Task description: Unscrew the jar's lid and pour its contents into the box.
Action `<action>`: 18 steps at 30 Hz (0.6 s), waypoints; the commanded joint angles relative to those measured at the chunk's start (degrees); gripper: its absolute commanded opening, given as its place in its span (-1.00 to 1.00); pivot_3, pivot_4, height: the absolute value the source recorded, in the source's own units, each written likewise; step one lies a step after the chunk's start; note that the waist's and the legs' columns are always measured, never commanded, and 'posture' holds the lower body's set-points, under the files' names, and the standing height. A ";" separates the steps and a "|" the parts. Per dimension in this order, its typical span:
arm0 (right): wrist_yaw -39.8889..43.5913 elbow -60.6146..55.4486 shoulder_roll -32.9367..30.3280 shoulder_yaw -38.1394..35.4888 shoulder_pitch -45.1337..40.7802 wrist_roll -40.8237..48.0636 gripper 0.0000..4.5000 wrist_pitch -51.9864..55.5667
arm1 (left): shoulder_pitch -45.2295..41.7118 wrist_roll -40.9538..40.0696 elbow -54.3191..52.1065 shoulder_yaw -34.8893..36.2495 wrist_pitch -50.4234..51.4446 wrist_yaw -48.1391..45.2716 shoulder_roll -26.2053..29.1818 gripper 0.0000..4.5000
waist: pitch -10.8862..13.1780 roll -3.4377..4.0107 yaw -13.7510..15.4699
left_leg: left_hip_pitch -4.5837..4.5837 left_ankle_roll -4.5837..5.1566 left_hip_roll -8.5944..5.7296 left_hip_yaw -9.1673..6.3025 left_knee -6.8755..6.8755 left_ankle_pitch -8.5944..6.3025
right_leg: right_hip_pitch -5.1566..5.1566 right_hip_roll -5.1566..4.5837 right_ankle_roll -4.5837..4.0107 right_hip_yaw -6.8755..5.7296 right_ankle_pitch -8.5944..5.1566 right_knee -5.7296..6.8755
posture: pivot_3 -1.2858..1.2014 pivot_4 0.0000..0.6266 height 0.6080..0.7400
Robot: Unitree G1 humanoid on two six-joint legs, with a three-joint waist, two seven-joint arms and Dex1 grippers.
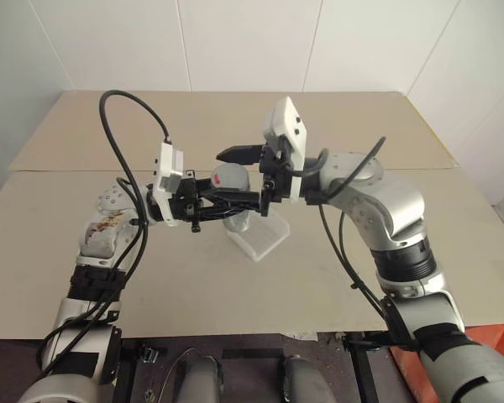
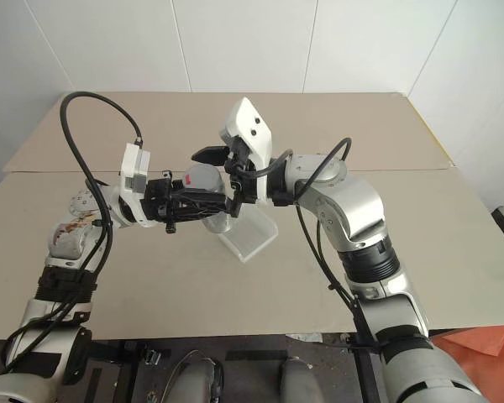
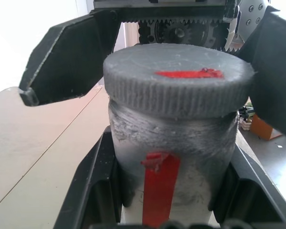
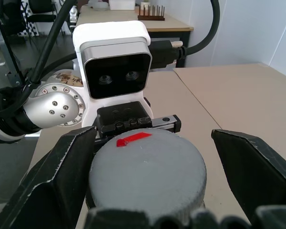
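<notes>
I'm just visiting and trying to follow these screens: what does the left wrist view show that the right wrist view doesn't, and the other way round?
Left wrist view alone: the jar side-on, its whitish-grey body with a red vertical label, clamped between the left gripper's black fingers.

Right wrist view alone: the lid seen face-on with the left arm's white camera housing behind it, and another table in the background.

Both: the grey ribbed lid with its red mark, still on the jar, and the right gripper's fingers spread on either side of it, not yet closed on it.
</notes>
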 commanded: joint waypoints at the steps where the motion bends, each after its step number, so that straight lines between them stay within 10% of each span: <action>1: 0.29 -0.69 0.41 -2.36 -1.90 0.39 0.61 -1.57 | -0.30 -0.57 -1.88 1.17 -0.88 -0.61 0.58 -0.14 | 0.00 0.00 -0.04 | 0.00 0.00 0.00 0.00 0.00 0.00 | 0.00 0.00 0.00 0.00 0.00 0.00 | 0.03 -0.52 1.00; 4: 0.43 -0.73 0.92 -2.90 -1.96 0.32 0.22 -2.28 | -0.25 -1.04 -1.75 1.10 0.30 -1.84 1.38 -0.14 | 0.00 0.00 -0.02 | 0.00 0.00 0.01 0.00 0.00 0.00 | -0.01 0.01 0.00 0.00 0.00 0.00 | 0.03 -0.52 1.00; 8: 2.83 -0.47 1.20 -3.51 -1.89 1.10 0.22 -4.09 | -0.41 -3.24 -1.37 0.92 3.50 -5.88 3.22 -0.14 | 0.00 0.00 -0.05 | 0.00 0.00 0.01 0.00 0.00 0.00 | 0.00 0.01 0.00 0.00 0.00 0.00 | 0.03 -0.52 1.00; 18: 43.23 12.16 -0.03 2.12 -6.13 12.26 0.22 -13.57 | -7.32 -11.88 -0.15 -4.59 7.62 -17.75 6.46 -0.14 | 0.01 0.02 0.09 | 0.01 0.00 0.00 -0.03 0.07 0.00 | 0.08 0.02 0.01 -0.05 0.00 -0.02 | 0.03 -0.52 1.00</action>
